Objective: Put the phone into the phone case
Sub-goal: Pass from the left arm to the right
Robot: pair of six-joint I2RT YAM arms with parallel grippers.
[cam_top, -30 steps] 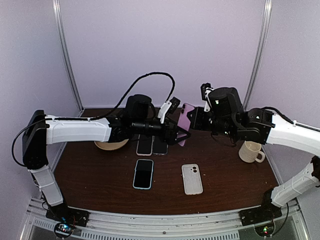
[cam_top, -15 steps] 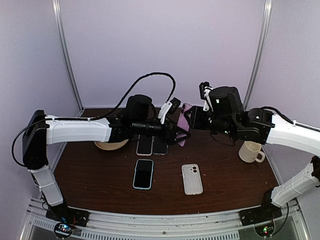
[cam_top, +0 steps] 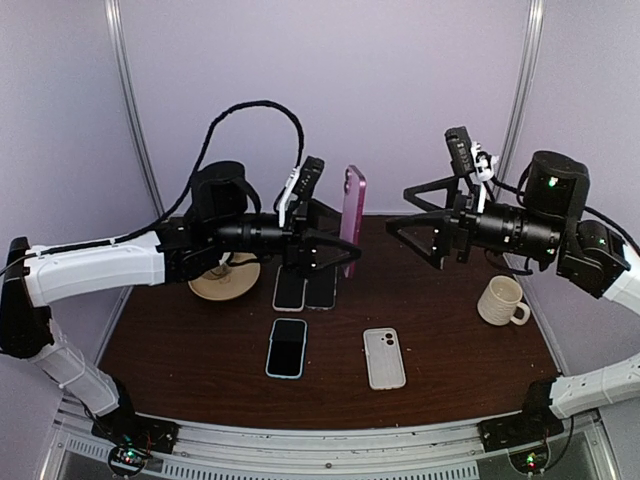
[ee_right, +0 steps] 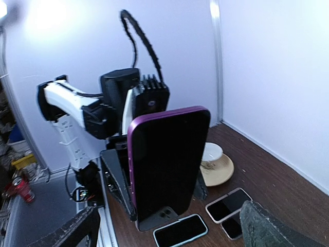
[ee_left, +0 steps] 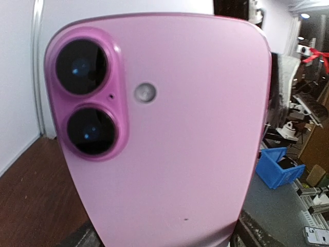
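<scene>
The pink phone [cam_top: 352, 215] stands upright in the air above the table's middle. My left gripper [cam_top: 335, 258] is shut on its lower end. Its pink back with two camera lenses [ee_left: 164, 144] fills the left wrist view, and my left gripper [ee_left: 164, 239] is mostly hidden behind it. Its black screen with a purple rim [ee_right: 167, 159] faces my right gripper [ee_right: 170, 208]. My right gripper [cam_top: 402, 213] is open and empty, well off to the phone's right. A white phone case [cam_top: 385, 357] lies flat on the table at the front.
A blue-rimmed phone [cam_top: 287, 347] lies left of the white case. Two dark phones [cam_top: 305, 290] lie side by side behind it. A saucer with a cup [cam_top: 225, 278] sits at the back left, and a cream mug [cam_top: 502, 301] at the right.
My right gripper has opened, let go of the pink phone and pulled back to the right. My left gripper has taken over the phone, raised it upright and shifted slightly left.
</scene>
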